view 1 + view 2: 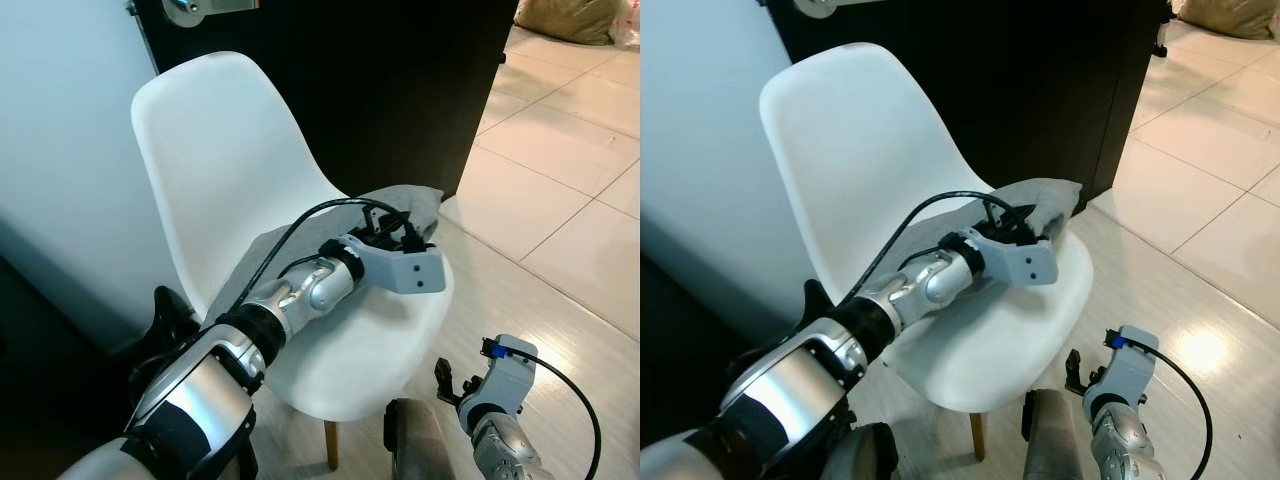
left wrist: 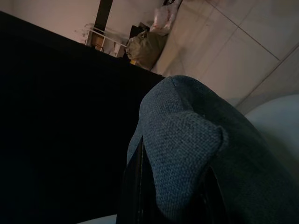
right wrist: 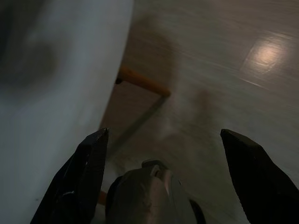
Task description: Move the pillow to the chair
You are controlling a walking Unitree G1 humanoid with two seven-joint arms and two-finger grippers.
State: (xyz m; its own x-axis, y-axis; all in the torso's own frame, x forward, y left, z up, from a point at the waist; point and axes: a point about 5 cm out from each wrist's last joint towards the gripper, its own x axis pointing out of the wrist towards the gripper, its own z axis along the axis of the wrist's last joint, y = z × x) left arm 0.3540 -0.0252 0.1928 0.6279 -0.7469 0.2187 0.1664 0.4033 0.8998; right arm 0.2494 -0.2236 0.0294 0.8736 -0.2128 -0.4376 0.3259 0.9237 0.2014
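Note:
The grey pillow point(image 1: 410, 203) lies on the seat of the white shell chair point(image 1: 220, 150), mostly hidden under my left arm. My left gripper point(image 1: 395, 232) reaches across the seat to the pillow's far edge and is shut on it. In the left wrist view a fold of the pillow's grey weave point(image 2: 187, 135) is pinched between the black fingers point(image 2: 133, 186). My right gripper point(image 3: 163, 135) hangs low beside the chair's front right edge, open and empty, with the floor and a wooden chair leg point(image 3: 140, 81) beyond it.
A black cabinet point(image 1: 400, 80) stands right behind the chair. A pale wall point(image 1: 60, 150) is on the left. Glossy tiled floor point(image 1: 570, 150) opens to the right, with bags point(image 1: 570, 20) at the far end.

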